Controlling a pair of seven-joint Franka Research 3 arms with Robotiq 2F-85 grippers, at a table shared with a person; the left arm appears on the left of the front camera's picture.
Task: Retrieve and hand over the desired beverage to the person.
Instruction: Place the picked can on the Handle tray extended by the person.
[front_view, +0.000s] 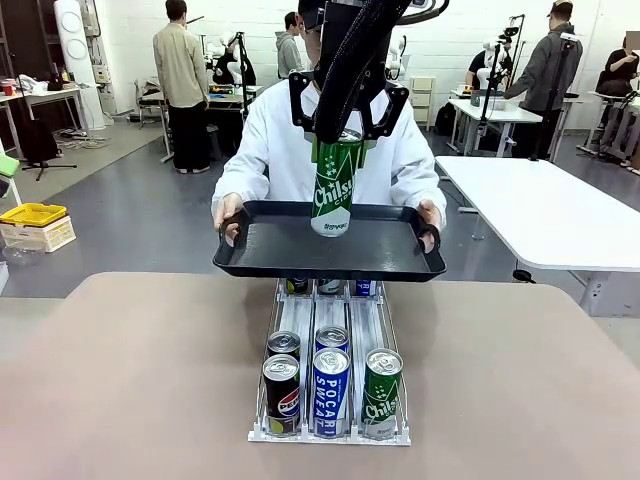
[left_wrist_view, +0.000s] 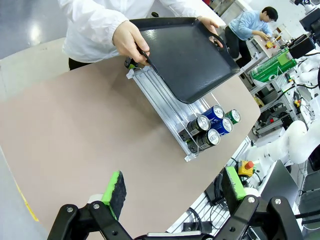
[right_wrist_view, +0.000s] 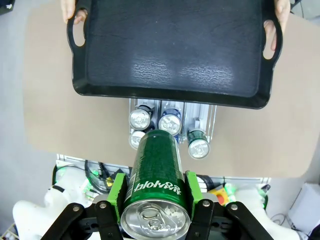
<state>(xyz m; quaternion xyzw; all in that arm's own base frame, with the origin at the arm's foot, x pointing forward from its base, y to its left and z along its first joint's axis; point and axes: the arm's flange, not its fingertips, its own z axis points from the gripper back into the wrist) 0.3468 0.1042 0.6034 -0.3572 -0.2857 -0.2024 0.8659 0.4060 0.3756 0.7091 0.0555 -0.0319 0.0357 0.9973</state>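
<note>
A person in a white hooded jacket (front_view: 275, 150) holds a flat black tray (front_view: 270, 245) by both handles over the far end of the table. My right gripper (front_view: 340, 130) is shut on an upright green Chilsung can (front_view: 334, 190), which hangs at the tray's near side. I cannot tell whether the can touches the tray. In the right wrist view the green can (right_wrist_view: 156, 170) sits between the green pads (right_wrist_view: 118, 192), with the tray (right_wrist_view: 175, 50) beyond it. My left gripper (left_wrist_view: 174, 187) stands open and empty above the table, far from the tray (left_wrist_view: 185, 55).
A clear can rack (front_view: 330, 425) lies on the tan table under the tray, with several cans in it: Pepsi (front_view: 281, 395), Pocari Sweat (front_view: 331, 390), another green can (front_view: 381, 392). A white table (front_view: 550, 210) stands at the right. Other people work in the background.
</note>
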